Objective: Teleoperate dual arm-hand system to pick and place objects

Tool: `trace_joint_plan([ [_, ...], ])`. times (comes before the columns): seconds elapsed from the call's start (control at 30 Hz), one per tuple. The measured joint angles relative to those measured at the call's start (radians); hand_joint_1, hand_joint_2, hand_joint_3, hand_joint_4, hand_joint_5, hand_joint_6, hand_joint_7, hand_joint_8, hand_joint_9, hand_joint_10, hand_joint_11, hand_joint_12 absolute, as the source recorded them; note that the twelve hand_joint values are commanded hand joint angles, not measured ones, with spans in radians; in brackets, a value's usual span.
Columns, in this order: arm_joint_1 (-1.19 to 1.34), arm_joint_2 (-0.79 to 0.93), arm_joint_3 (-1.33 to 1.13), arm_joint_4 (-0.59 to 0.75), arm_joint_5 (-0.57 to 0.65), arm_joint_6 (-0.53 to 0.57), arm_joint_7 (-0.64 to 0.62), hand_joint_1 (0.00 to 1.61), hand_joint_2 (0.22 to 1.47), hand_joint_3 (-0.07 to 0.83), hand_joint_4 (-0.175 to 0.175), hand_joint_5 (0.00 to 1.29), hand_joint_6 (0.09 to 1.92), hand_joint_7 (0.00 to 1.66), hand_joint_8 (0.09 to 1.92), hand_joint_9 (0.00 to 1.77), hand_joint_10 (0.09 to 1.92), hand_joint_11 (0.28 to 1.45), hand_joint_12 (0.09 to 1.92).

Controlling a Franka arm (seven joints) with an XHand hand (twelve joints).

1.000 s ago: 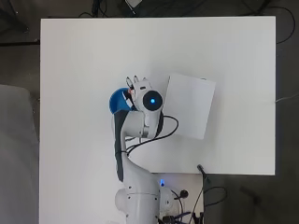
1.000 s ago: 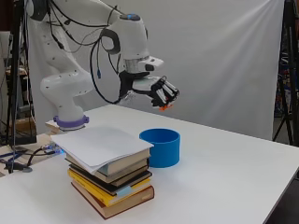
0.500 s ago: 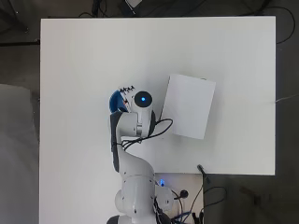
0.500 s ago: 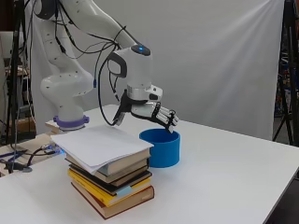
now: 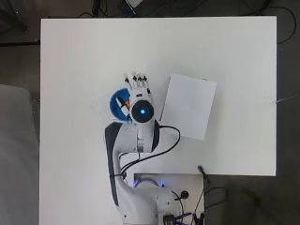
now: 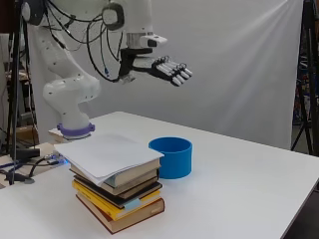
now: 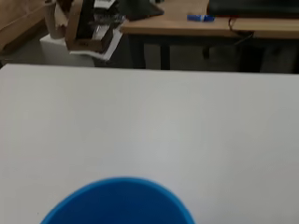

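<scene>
Hand [image 6: 167,67] hangs well above the counter [image 6: 239,184], fingers straight and spread, holding and touching nothing. Below it stands a blue round open-topped container [image 6: 171,157], just beside a paper-topped stack of books [image 6: 117,191].

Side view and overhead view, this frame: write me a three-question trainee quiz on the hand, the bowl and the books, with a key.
1. True or false: the hand is touching the blue bowl.
2. What lies on top of the stack of books? A) a sheet of white paper B) a red mug C) a pair of scissors
3. Fill in: the hand's fingers are ____ and hold nothing.

Key
1. False. In the side view the hand hangs well above the bowl.
2. A. The white paper covers the stack.
3. Straight: the hand is open and empty.
</scene>
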Motion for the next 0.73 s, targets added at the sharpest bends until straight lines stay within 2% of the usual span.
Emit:
trace_joint_plan([
  [0.1,-0.016,-0.103,-0.034,0.084,-0.021,-0.094,0.021,0.31,1.06,-0.007,0.133,0.28,0.09,0.30,0.09,0.41,0.09,0.45,0.09],
  [0.23,-0.031,-0.150,-0.054,0.153,-0.055,-0.197,0.068,0.29,1.06,-0.005,0.123,0.30,0.09,0.32,0.09,0.43,0.09,0.45,0.09],
  [0.4,-0.048,-0.207,-0.033,0.171,-0.099,-0.261,0.132,0.24,1.05,-0.005,0.094,0.26,0.09,0.28,0.09,0.41,0.09,0.45,0.09],
  [0.47,-0.055,-0.231,-0.004,0.176,-0.152,-0.282,0.176,0.23,1.06,-0.002,0.094,0.29,0.09,0.28,0.09,0.39,0.09,0.44,0.09],
  [0.53,-0.059,-0.229,0.028,0.180,-0.189,-0.306,0.196,0.25,1.08,0.001,0.088,0.33,0.09,0.32,0.09,0.46,0.09,0.47,0.09],
  [0.63,-0.061,-0.218,0.048,0.168,-0.204,-0.314,0.192,0.29,1.11,0.004,0.052,0.36,0.09,0.37,0.09,0.55,0.09,0.50,0.09],
  [0.73,-0.065,-0.248,0.051,0.162,-0.213,-0.329,0.182,0.30,1.10,-0.001,0.035,0.27,0.09,0.28,0.09,0.44,0.09,0.47,0.09],
])
